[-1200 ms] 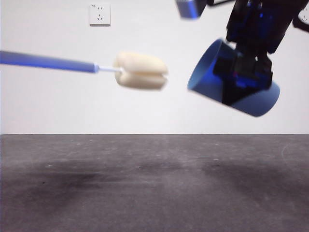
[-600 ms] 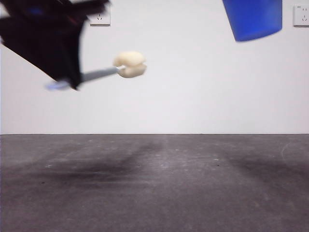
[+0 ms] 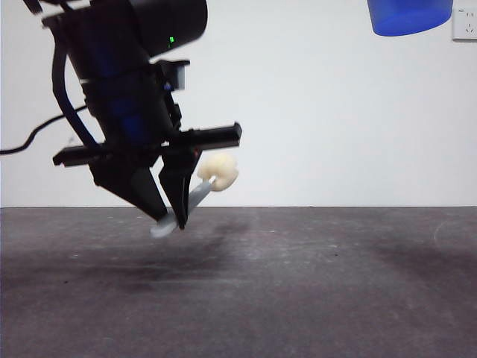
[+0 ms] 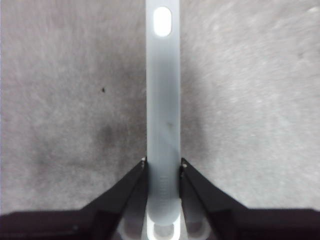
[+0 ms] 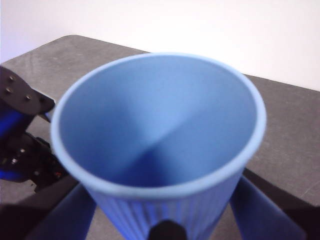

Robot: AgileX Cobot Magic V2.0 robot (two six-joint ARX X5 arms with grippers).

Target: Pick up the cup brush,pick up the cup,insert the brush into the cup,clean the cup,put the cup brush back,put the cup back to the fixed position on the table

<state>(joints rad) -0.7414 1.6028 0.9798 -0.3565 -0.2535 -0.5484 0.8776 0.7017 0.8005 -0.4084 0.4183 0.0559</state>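
My left gripper (image 3: 171, 215) is shut on the grey-white handle of the cup brush (image 3: 218, 171). It holds the brush tilted, with the handle's end just above the table (image 3: 313, 283) and the cream sponge head raised to the right. In the left wrist view the jaws (image 4: 162, 167) pinch the flat handle (image 4: 162, 100) over the table. My right gripper (image 5: 162, 220) is shut on the blue ribbed cup (image 5: 160, 130), whose open mouth faces the camera. In the front view only the cup's lower part (image 3: 410, 16) shows, at the top right edge, high above the table.
The dark grey table (image 5: 290, 110) stretches under both arms, with a white wall behind it. A wall socket (image 3: 466, 26) sits at the far right. The left arm (image 5: 25, 145) shows at the edge of the right wrist view.
The left arm has come down into view and lowered the brush from mid-height to just above the table. The cup has risen from the upper right to the top edge.
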